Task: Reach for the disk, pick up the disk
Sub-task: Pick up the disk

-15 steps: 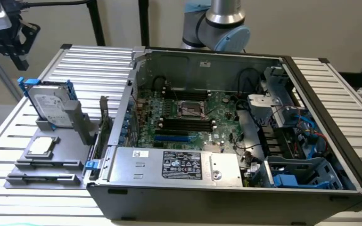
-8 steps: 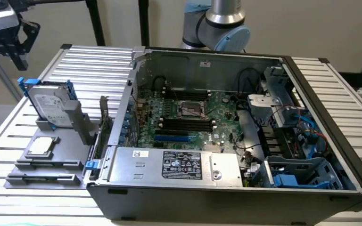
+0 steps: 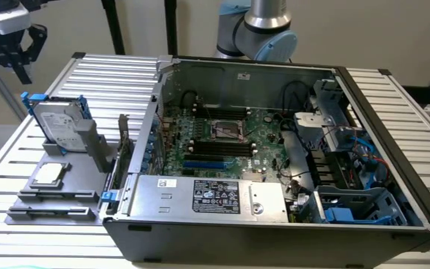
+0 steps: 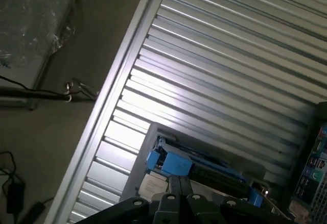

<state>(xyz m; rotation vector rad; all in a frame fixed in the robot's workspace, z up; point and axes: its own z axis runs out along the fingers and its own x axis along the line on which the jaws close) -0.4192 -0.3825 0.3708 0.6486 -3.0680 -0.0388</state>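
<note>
One disk (image 3: 56, 128) (standing); pincer (image 4: 179, 183) closed.

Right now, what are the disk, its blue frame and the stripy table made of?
The disk: looks like metal, silver-grey with a dull shine, and it has a white label that looks like paper. Its blue frame: probably plastic, with a bright even colour and no metallic glint. The table: seems to be metal, maybe aluminium, with pale ribbed slats that catch the light.

The silver-grey disk (image 3: 56, 128) is blue-framed, the table (image 3: 110, 73) ribbed silver, the motherboard (image 3: 263, 126) green.
</note>
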